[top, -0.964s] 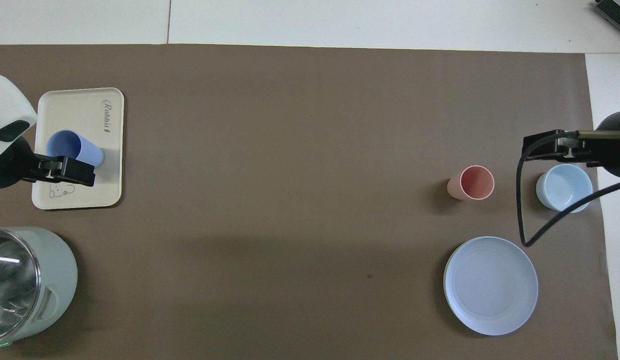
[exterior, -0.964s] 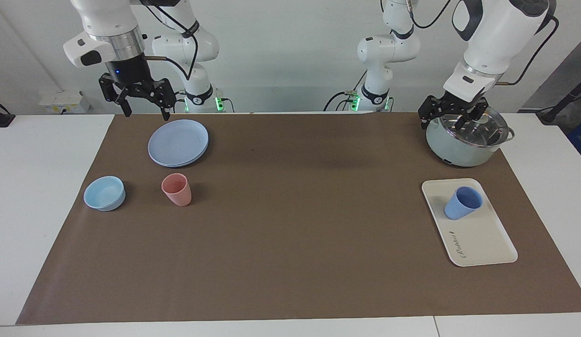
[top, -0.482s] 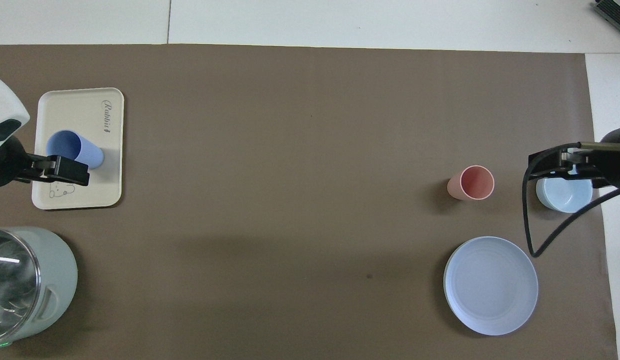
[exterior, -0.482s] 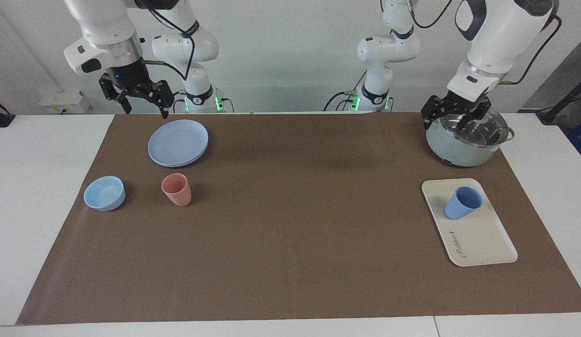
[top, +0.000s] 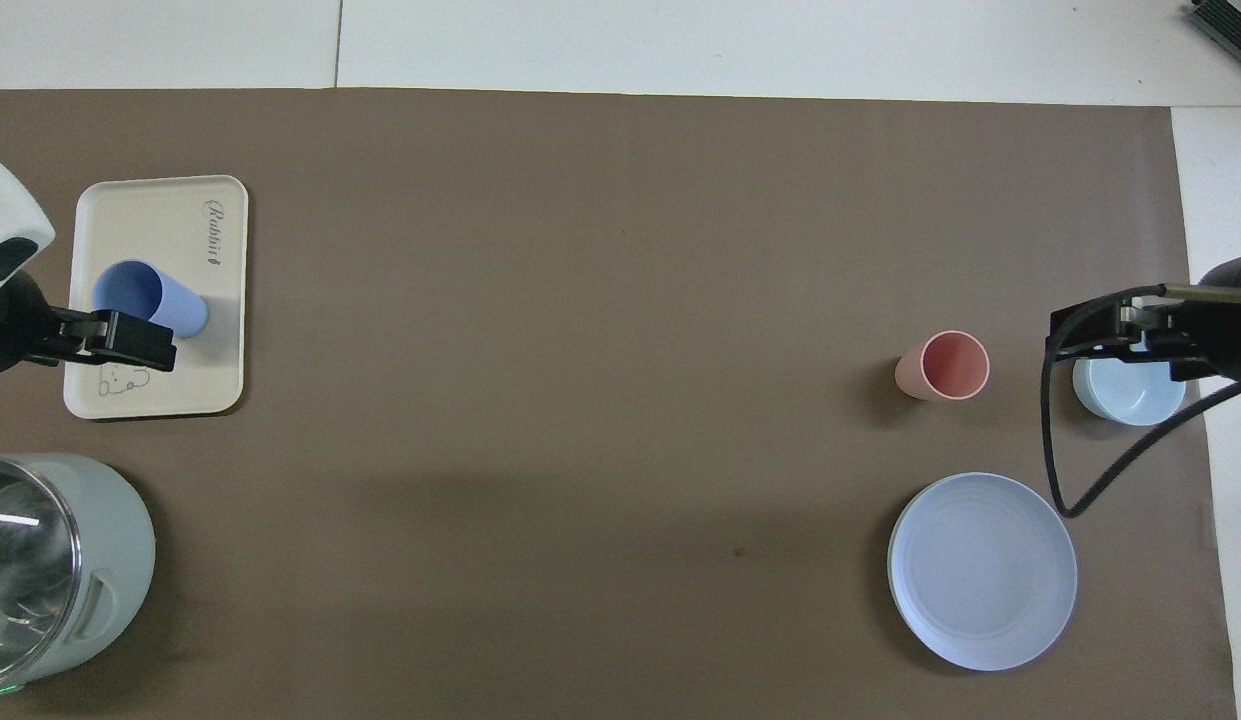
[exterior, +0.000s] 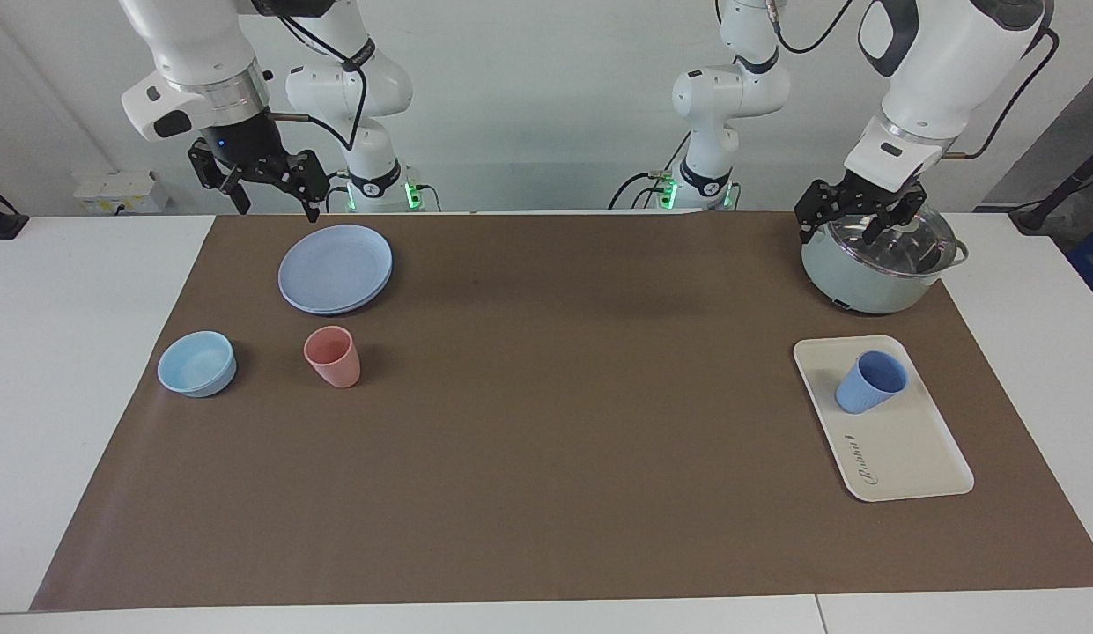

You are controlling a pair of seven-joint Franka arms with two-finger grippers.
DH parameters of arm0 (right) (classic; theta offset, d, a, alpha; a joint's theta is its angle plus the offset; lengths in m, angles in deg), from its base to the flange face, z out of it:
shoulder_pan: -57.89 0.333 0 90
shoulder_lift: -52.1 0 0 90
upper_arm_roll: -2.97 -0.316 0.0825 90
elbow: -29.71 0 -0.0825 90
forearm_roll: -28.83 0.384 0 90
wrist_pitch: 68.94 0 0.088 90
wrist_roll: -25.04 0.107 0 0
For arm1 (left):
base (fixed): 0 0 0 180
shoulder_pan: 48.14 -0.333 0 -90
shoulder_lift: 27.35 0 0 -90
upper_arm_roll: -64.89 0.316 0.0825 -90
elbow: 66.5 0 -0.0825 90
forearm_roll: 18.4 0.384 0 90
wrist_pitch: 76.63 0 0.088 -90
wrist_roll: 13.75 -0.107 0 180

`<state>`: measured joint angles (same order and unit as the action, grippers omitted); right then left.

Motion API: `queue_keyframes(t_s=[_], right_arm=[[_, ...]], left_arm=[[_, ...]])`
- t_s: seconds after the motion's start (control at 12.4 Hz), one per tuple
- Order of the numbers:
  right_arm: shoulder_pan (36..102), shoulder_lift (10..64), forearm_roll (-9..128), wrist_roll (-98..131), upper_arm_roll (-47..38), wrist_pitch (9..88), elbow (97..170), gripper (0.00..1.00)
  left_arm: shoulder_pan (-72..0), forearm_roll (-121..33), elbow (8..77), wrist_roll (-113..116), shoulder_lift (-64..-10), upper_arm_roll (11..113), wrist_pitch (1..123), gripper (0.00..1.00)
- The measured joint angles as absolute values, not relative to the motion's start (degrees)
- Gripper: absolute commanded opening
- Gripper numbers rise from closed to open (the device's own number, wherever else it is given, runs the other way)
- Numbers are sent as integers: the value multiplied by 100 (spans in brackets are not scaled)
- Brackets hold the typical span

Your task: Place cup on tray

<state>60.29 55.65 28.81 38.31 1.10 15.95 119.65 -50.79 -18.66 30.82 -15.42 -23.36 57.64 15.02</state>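
The periwinkle-blue cup (exterior: 872, 381) stands upright on the cream-white tray (exterior: 907, 449), on the half of the tray nearer the robots, at the left arm's end of the table. In the overhead view the cup (top: 145, 298) is on the tray (top: 150, 215) too. My left gripper (exterior: 850, 231) is open and empty, raised near the tray, clear of the cup; from overhead it (top: 120, 340) overlaps the tray's edge. My right gripper (exterior: 277, 210) is open and empty, raised beside the blue plates; it also shows in the overhead view (top: 1130, 335).
A pale-green pot with a glass lid (exterior: 872, 273) stands nearer the robots than the tray. At the right arm's end are stacked round blue plates (exterior: 335, 269), a salmon-pink tumbler (exterior: 333, 357) and a light-blue bowl (exterior: 196, 363). A brown mat (exterior: 546, 423) covers the table.
Both grippers have barely moved. The cup has stayed on the tray.
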Motion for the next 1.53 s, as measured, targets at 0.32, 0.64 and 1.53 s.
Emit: queue_keyframes(t_s=[0.32,0.64,1.53], right_arm=[[5989,5614,2955,3831,120,1593,12006,100],[5996,5615,2961,3831,110,1629,12067,100],[5979,5636,2940,3644,121,1734,12129,100]], left_arm=[[-5079,-1866,3082,-1542,-2336,5764,1502,100],[-5079,-1866,3082,-1541,-2336,5764,1502,100],[-5079,-1866,3082,-1541,-2336,5764,1502,100]])
